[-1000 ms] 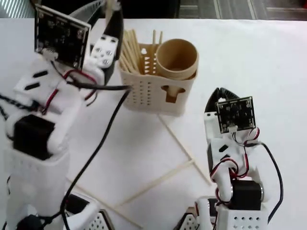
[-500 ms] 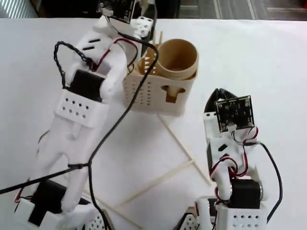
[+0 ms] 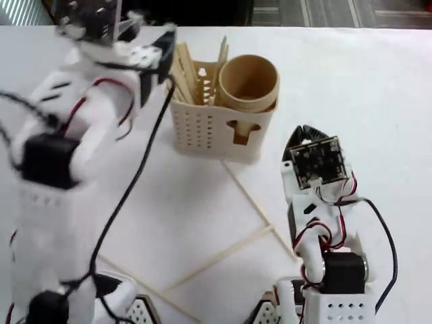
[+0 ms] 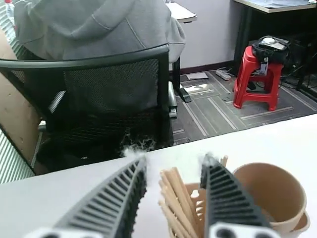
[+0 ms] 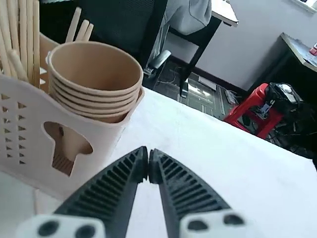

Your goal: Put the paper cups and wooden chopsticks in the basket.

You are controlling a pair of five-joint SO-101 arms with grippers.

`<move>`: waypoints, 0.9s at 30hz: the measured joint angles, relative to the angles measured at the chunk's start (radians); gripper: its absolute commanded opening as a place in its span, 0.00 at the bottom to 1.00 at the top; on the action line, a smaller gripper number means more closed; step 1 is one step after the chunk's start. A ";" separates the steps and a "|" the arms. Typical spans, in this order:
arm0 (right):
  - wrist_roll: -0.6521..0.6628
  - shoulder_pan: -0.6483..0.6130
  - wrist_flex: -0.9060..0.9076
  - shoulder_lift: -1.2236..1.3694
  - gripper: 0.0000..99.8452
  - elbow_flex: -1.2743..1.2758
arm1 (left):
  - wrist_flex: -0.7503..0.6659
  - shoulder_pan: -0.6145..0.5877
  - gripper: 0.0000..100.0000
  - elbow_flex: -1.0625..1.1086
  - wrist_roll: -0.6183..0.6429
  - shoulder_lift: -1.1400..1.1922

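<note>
A cream perforated basket (image 3: 202,131) stands mid-table with a stack of paper cups (image 3: 250,81) and a bundle of wooden chopsticks (image 3: 187,67) inside. Three loose chopsticks lie on the table in front: one (image 3: 260,209) runs diagonally from the basket toward the right arm, another (image 3: 216,260) crosses it. My left gripper (image 3: 160,54) hovers at the basket's far left corner, open, above the chopsticks (image 4: 176,198) and beside the cups (image 4: 270,191). My right gripper (image 3: 305,133) rests shut and empty just right of the basket (image 5: 29,129), near the cups (image 5: 94,84).
White tabletop all around, with free room right of and behind the basket. The left arm's cable (image 3: 135,182) hangs over the table left of the basket. Beyond the table's far edge stand an office chair (image 4: 99,94) and a red stool (image 4: 257,74).
The left arm, stretched over the basket half a second ago, has pulled back to the left, its gripper now at the basket's far left corner. The right gripper shifted slightly toward the basket.
</note>
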 measured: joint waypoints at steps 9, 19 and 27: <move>0.203 -0.160 0.364 0.038 0.02 -0.238 | 0.130 -0.149 0.19 0.213 0.000 -0.313; 0.282 -0.328 0.713 0.442 0.02 -0.371 | -0.086 -0.327 0.19 0.845 0.000 -0.786; 0.282 -0.354 0.740 0.647 0.10 -0.356 | -0.192 -0.391 0.19 1.297 0.000 -1.048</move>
